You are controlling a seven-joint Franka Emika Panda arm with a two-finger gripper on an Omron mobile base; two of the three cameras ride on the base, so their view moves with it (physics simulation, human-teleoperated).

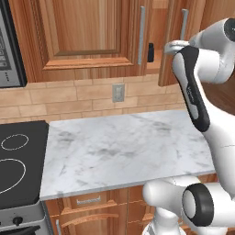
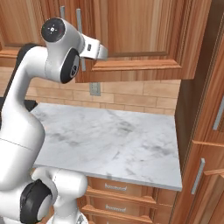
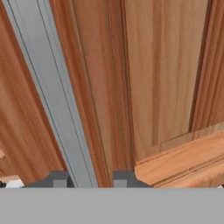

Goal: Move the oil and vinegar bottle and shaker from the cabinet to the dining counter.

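Where gripper (image 3: pixel 91 178) straddles silver bar handle (image 3: pixel 52 92), jaws open around it; cabinet (image 3: pixel 166 78) reddish-brown, raised-panel.

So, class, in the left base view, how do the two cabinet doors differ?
The left door is shut flush; the right door stands ajar. The left door's handle is free; the right door's handle sits between the end effector's fingertips. Both are reddish-brown wood with vertical silver bar handles.

I see a cabinet (image 1: pixel 87 41) of glossy grained wood, its handle (image 3: pixel 52 96) probably brushed metal, and a polished marble counter (image 1: pixel 124 147).
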